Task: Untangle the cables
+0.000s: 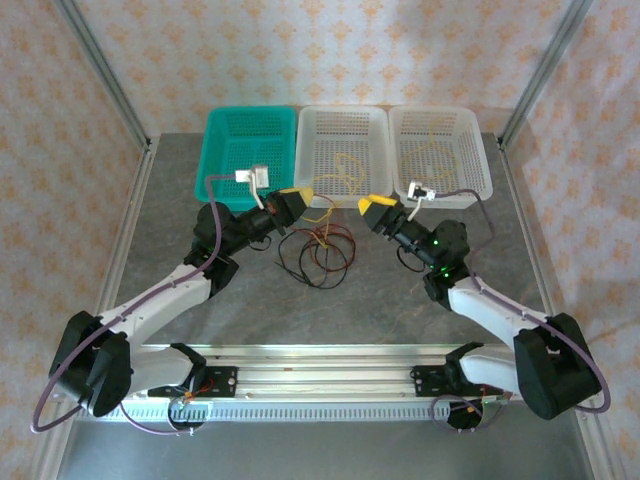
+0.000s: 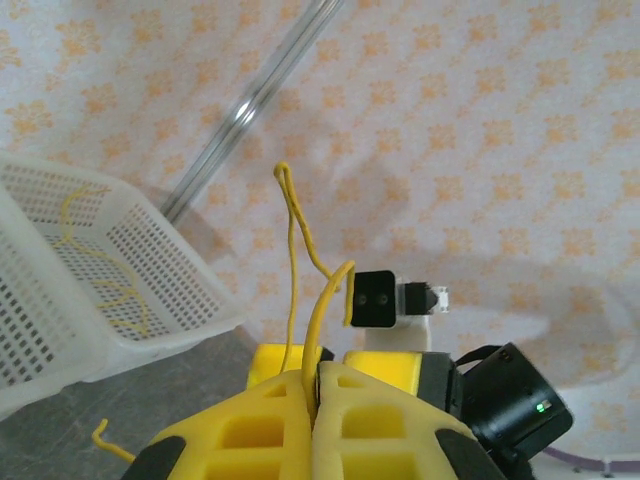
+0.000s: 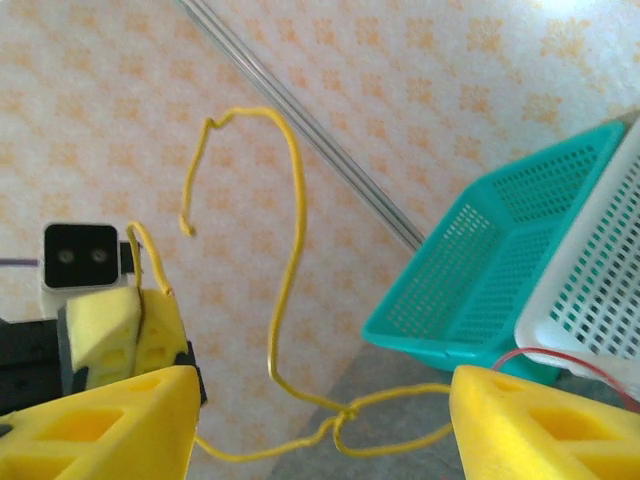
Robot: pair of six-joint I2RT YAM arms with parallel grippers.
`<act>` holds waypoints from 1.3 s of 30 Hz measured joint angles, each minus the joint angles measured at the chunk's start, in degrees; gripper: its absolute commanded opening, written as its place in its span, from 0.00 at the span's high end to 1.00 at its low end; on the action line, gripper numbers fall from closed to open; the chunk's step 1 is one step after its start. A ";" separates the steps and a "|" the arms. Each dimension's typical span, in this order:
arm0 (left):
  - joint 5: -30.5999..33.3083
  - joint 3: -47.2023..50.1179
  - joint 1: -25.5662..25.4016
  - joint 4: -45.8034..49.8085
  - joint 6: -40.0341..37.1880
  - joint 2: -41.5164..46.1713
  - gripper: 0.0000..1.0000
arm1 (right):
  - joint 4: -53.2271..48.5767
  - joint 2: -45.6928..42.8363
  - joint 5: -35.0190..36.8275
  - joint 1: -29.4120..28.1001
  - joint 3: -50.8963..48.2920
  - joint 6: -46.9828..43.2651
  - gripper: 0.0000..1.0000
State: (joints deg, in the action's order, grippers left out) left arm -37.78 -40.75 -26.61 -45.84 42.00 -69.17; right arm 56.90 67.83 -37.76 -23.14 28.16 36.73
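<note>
Ahead of me, three mesh baskets sit in a row at the far edge of the grey table (image 1: pixel 370 310), touching side to side. The teal basket (image 1: pixel 255 135) is on my left, a white basket (image 1: pixel 343 110) in the middle, another white basket (image 1: pixel 440 111) on my right. From my right wrist, the teal basket (image 3: pixel 500 260) tilts across the frame with the white one (image 3: pixel 590 270) pressed against it. Behind it all hangs cream wallpaper (image 1: pixel 330 50) with orange flowers. Metal poles slant up on the left (image 1: pixel 105 70) and the right (image 1: pixel 545 65). At the near edge lies a silver rail (image 1: pixel 330 365).
</note>
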 measured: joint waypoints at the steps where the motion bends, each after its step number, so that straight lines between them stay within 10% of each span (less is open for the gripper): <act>1: -0.28 0.00 0.00 -0.66 0.31 -0.15 1.00 | 0.68 0.76 0.31 -0.20 0.20 0.48 0.33; 19: -1.90 0.00 0.00 -3.74 3.08 -1.68 1.00 | 4.76 6.25 0.50 -3.19 4.04 2.51 0.42; 33: -2.21 -0.07 0.00 -2.58 1.38 -2.60 1.00 | 1.64 7.30 3.21 -4.17 7.37 3.50 1.00; 39: 0.61 -3.30 0.00 5.20 -4.20 -2.16 0.34 | -7.58 2.47 11.32 -4.20 8.20 3.56 1.00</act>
State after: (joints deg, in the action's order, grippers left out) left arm -37.17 -44.05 -26.61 -40.64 37.80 -71.33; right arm 49.32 70.30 -26.44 -27.33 36.36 40.29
